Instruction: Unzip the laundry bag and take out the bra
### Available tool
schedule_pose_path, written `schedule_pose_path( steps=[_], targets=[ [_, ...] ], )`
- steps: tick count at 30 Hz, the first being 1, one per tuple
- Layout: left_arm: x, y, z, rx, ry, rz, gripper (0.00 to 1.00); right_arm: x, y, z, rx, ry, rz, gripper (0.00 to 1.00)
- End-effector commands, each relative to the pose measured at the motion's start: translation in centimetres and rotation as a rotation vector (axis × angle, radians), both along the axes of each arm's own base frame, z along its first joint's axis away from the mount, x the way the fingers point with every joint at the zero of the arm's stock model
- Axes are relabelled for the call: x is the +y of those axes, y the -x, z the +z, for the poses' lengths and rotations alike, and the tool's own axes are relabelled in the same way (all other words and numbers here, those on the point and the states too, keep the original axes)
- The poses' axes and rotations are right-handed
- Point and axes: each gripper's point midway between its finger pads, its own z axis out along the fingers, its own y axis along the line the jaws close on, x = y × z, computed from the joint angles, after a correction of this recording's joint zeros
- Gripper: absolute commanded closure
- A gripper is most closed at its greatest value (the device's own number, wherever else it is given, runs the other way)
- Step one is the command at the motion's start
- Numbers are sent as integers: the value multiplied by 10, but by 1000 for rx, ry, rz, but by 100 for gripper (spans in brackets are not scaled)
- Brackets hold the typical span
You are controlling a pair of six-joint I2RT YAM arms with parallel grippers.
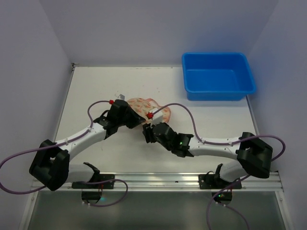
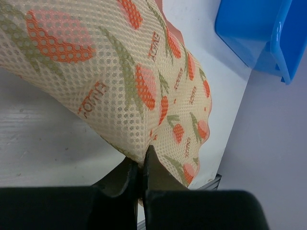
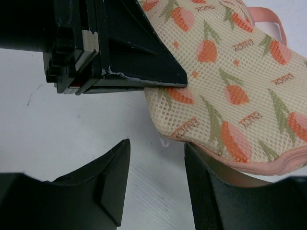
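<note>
The laundry bag (image 1: 152, 108) is a cream mesh pouch with pink-orange and green print and pink trim, held up above mid-table. My left gripper (image 1: 135, 120) is shut, pinching the bag's near edge; in the left wrist view the bag (image 2: 144, 72) rises from the closed gripper (image 2: 142, 165). My right gripper (image 1: 147, 134) is open just beside the bag's near end; in the right wrist view the bag (image 3: 230, 81) lies beyond the gripper (image 3: 157, 163), its right finger (image 3: 211, 182) touching the pink trim. No bra shows.
A blue plastic tub (image 1: 217, 76) stands at the back right, also in the left wrist view (image 2: 259, 33). The left gripper's body (image 3: 115, 48) fills the upper left of the right wrist view. White walls surround the table.
</note>
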Motion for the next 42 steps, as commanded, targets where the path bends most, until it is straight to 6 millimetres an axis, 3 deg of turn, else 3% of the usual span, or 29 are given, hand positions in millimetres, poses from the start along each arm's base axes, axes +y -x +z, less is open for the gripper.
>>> schedule_pose_path(
  steps=[1,14,16,20,27,36,42],
  targets=[
    [-8,-5,21,-18,33,1,98,19,-18,38,-90,-77,-30,49],
    [-9,-4,24,-17,40,-4,97,24,-27,30,-81,-50,-46,55],
    [-9,-4,25,-19,40,-5,97,28,-25,27,-73,-43,-33,63],
    [-10,-5,26,-17,47,1,97,32,-23,22,-50,-46,-19,67],
    [-7,-8,30,-22,48,25,96,28,-25,17,-33,-41,-42,66],
    [-5,-13,31,-19,26,49,96,18,-10,15,39,-90,-43,57],
    [-5,-12,34,-22,25,43,96,17,-22,10,40,-75,-67,56]
  ],
)
